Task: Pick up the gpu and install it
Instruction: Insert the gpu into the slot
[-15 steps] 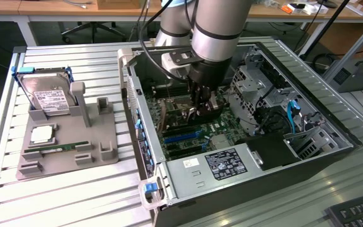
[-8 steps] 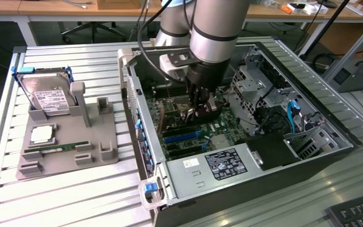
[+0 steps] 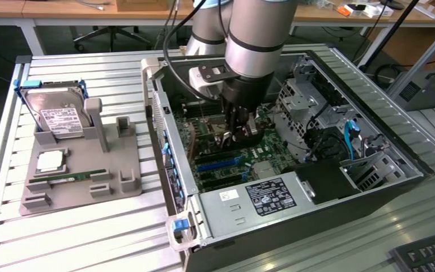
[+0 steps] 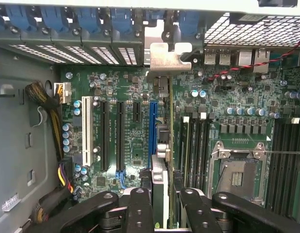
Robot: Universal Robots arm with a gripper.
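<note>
The slatted tabletop (image 3: 81,232) carries an open computer case (image 3: 399,187) and, at its nine o'clock, a grey tray (image 3: 81,187). The arm (image 3: 251,39) reaches into the case. Over the motherboard (image 4: 125,131), the fingers (image 4: 140,208) clamp the gpu (image 4: 164,145), standing edge-on above the slots (image 4: 152,126), bracket (image 4: 170,54) at the rear wall.

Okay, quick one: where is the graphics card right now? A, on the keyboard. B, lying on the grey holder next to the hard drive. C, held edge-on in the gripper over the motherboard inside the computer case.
C: the gripper holds the graphics card edge-on above the motherboard, its silver bracket at the case's rear slots.
</note>
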